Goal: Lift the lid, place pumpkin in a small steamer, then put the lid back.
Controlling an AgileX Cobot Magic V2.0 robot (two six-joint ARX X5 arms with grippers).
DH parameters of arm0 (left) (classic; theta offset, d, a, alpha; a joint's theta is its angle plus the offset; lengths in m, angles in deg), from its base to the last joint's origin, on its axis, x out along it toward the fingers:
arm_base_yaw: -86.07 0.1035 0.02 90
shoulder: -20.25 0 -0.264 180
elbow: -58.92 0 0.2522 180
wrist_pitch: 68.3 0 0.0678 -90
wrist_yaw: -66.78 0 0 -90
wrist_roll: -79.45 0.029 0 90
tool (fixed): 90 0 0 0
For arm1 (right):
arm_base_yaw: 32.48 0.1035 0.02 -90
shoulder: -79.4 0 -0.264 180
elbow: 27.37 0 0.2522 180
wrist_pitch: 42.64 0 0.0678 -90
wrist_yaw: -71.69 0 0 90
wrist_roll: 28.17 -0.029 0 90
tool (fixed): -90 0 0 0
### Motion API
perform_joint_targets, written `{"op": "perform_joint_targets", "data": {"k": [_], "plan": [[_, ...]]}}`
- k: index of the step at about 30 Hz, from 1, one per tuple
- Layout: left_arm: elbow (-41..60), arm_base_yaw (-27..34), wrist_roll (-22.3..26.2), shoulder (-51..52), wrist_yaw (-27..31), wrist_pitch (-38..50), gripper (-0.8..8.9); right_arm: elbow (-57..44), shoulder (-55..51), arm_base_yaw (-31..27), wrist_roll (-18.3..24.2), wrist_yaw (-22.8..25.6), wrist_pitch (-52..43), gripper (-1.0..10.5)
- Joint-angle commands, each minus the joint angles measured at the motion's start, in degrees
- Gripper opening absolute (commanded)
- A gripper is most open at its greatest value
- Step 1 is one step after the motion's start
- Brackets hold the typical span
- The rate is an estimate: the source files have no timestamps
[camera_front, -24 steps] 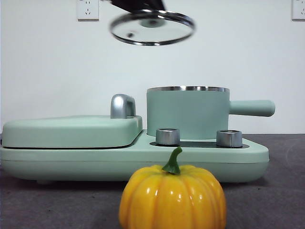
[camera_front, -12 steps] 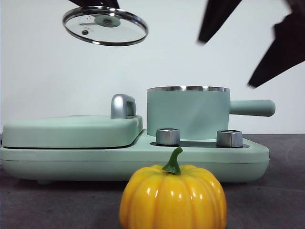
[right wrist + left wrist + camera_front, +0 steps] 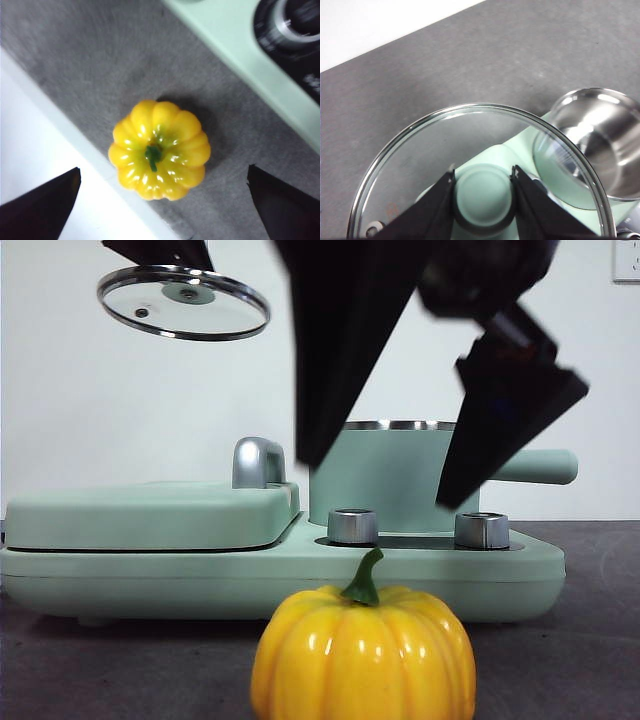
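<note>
While the lid (image 3: 184, 302) is gripped by its knob in the left hand (image 3: 483, 197), the pumpkin (image 3: 159, 149) sits on the tabletop (image 3: 75, 55) beneath the spread right hand (image 3: 162, 197); glossy, hard, probably light, best clasped across the ribbed sides.

You see the left gripper (image 3: 483, 192) with its two black jaws closed on the mint-green knob (image 3: 483, 194) of the lid (image 3: 420, 150); the glass disc with its steel rim hangs over grey table (image 3: 470, 60); beside it, partly under its edge, lies the small steamer (image 3: 600, 135), open, its shiny steel inside bare.
</note>
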Motion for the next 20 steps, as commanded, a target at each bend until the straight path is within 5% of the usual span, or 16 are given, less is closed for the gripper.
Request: {"op": "perform_joint_targets", "data": {"k": [1, 5, 20], "plan": [[-2.29, 0.94, 0.28, 0.33, -0.11, 1.68, 0.17, 1.05, 3.43, 1.81, -0.44, 0.81, -0.07, 5.6], [-2.29, 2.40, -0.11, 0.33, -0.13, 1.79, 0.17, 1.05, 6.84, 3.30, -0.42, 3.93, -0.11, 5.6], [-2.25, 3.32, -0.15, 0.31, -0.13, 1.92, 0.17, 1.05, 14.64, 4.68, -0.44, 3.17, -3.85, 5.4]]}}
